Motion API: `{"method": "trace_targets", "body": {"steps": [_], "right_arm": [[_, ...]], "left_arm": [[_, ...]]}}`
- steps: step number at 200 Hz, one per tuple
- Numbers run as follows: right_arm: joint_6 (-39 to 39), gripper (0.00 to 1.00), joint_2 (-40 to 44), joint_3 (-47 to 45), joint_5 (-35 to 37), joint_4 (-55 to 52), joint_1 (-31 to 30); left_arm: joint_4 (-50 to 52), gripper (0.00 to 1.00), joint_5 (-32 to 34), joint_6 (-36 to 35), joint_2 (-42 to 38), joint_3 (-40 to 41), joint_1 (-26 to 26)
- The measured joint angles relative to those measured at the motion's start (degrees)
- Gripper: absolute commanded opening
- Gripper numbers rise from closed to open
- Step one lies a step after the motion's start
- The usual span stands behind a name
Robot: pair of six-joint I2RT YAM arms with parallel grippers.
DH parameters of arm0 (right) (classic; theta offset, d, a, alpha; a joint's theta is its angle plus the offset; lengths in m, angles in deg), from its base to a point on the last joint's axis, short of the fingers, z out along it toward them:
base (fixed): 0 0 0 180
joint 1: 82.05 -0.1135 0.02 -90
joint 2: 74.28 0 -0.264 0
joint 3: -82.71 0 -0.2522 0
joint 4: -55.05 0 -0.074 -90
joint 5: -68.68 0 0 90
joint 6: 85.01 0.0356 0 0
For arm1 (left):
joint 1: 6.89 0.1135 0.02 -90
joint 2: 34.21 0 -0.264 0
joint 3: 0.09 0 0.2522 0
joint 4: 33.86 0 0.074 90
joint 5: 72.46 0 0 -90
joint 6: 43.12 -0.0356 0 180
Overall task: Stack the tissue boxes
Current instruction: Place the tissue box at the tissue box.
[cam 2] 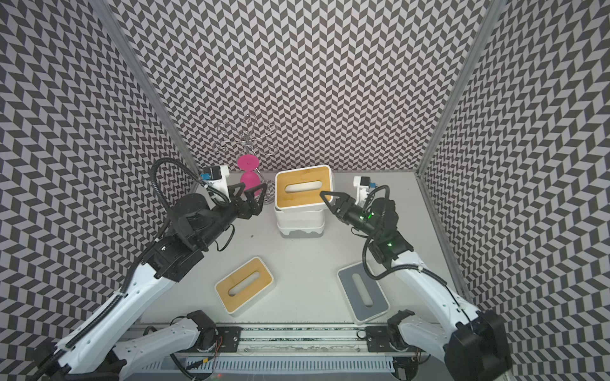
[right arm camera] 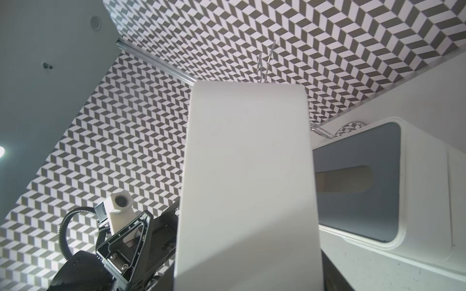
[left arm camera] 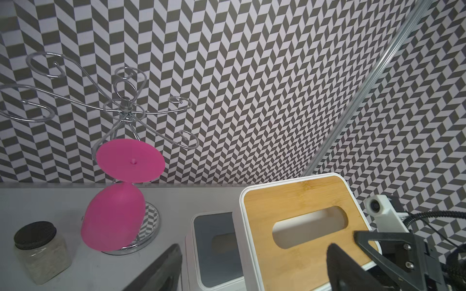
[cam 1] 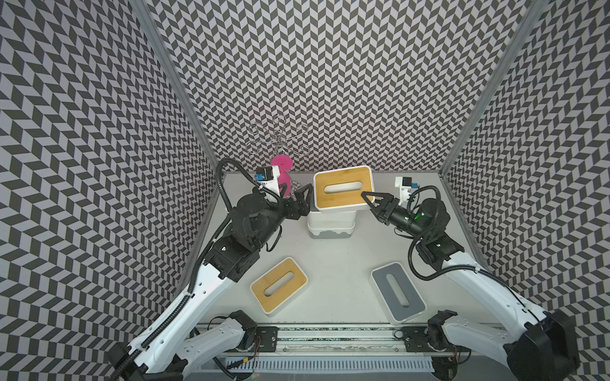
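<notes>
Bright even light — soft shadows, warped edges

Left arm reaches from 7 o'clock toward 1; left gripper [cam 2: 249, 194] gapes (jaws well apart). Right arm reaches from 5 o'clock toward 10; right gripper [cam 1: 369, 200] pinches the box [cam 1: 333, 202] at its 3 o'clock edge.

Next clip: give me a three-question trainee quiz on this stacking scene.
1. How many tissue boxes lie on the grey table, off the stack?
2. True or false: the left gripper clamps the top bamboo-lidded white plastic box.
3. The lid directly beneath that box is: A tan bamboo, B grey, C pink.
Key: 1 two, the loose bamboo-lidded box and the loose grey-lidded box; 2 false, it stands open, and the right gripper grips that box; 3 B, the grey lid.
</notes>
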State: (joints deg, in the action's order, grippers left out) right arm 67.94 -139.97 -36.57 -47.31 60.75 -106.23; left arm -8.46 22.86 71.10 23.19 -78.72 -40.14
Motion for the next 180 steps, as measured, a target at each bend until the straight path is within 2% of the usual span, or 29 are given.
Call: {"method": "trace_targets", "body": {"steps": [34,57,180], "right_arm": [[1.6,0.21,-6.27,2.82,1.73,0.72,0.0],[1.7,0.21,-10.6,6.01,1.09,0.66,-0.02],[1.33,0.23,-17.53,11.17,0.48,1.14,-0.02]], "left_arm": [[-3.43,0.89,-7.8,3.61,4.55,0.02,6.05],[-5.73,0.89,-11.06,5.27,6.84,0.07,7.89],[-8.09,0.91,-14.08,6.95,15.41,0.13,8.66]]}}
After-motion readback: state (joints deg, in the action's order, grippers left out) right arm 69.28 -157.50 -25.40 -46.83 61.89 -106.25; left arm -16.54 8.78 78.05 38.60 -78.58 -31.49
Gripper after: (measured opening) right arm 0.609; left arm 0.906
